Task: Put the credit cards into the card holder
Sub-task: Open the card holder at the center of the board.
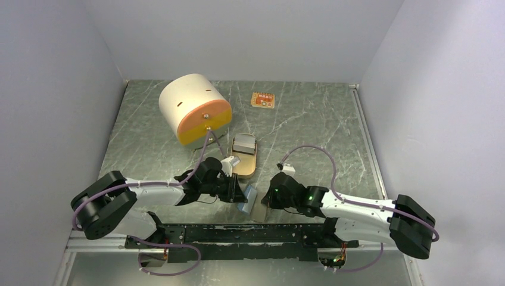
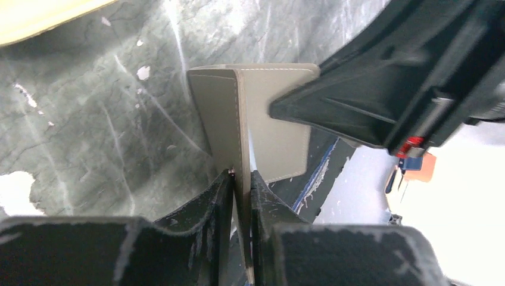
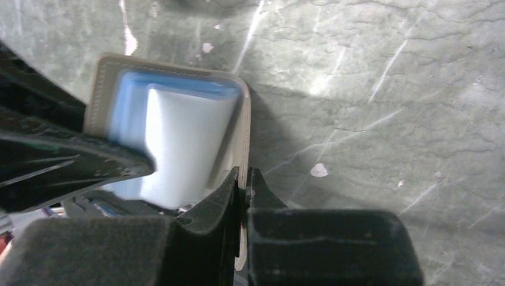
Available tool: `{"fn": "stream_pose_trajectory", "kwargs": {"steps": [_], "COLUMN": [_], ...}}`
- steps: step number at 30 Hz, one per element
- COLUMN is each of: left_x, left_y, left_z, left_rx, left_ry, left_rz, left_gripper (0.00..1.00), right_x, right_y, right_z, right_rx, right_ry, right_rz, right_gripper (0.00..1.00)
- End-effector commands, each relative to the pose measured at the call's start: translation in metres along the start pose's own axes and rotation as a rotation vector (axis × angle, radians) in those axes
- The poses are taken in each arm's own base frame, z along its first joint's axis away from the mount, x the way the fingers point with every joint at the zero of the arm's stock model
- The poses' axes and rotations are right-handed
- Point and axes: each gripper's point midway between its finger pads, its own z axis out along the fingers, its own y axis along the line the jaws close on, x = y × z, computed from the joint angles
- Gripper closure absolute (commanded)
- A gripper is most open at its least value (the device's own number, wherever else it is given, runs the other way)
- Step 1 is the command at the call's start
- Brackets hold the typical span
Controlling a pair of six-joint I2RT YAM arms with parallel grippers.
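1. Card holder point(image 1: 246, 201) is held between the two arms near the near edge of the counter point(image 1: 309, 119), spread like a book. Each arm pinches one beige, stitched flap, which we judge is meant to hold the inside open for loading.
2. The left fingers point(image 2: 229, 185) are clamped on the edge of one flap. The right fingers point(image 3: 233, 185) are pressed together on the other flap.
3. Inside, the right wrist view shows a blue-rimmed, glaring sheet. We cannot tell whether it is a blue-grey card seated there or the lining.
4. The gold-orange card point(image 1: 262, 99) lies flat at the far side of the counter, well apart from the card holder. With both arms occupied, we judge that one must let go to fetch it.
5. Both arms lie low, forearms reaching inward from their bases so the wrists face each other. The tan oval tin point(image 1: 244, 156) sits just beyond them.
6. We cannot tell whether the holder's lower edge touches the counter.
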Motion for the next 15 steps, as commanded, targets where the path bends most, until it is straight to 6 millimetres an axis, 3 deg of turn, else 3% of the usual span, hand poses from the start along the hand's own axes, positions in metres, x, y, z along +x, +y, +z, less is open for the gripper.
{"fn": "stream_pose_trajectory", "kwargs": {"steps": [1, 4, 7, 10, 15], "left_x": [-0.008, -0.010, -0.013, -0.018, -0.024], "left_y": [-0.029, -0.033, -0.020, -0.007, 0.002], "left_z": [-0.005, -0.009, -0.015, -0.023, -0.038], "left_rx": [0.156, 0.160, 0.049, -0.075, -0.240], "left_ry": [-0.038, -0.044, -0.061, -0.092, -0.120], "left_rz": [0.064, 0.057, -0.009, -0.059, -0.098], "left_gripper": [0.82, 0.86, 0.91, 0.91, 0.91], "right_x": [0.003, 0.000, -0.012, -0.028, -0.049], "right_y": [-0.017, -0.020, -0.011, 0.010, 0.055], "right_z": [0.012, 0.019, 0.020, 0.007, -0.026], "right_rx": [0.035, 0.032, 0.040, 0.046, -0.080], "right_ry": [-0.018, -0.036, -0.042, -0.038, -0.055], "right_rz": [-0.019, -0.049, -0.068, -0.074, -0.025], "right_gripper": [0.96, 0.91, 0.79, 0.68, 0.62]}}
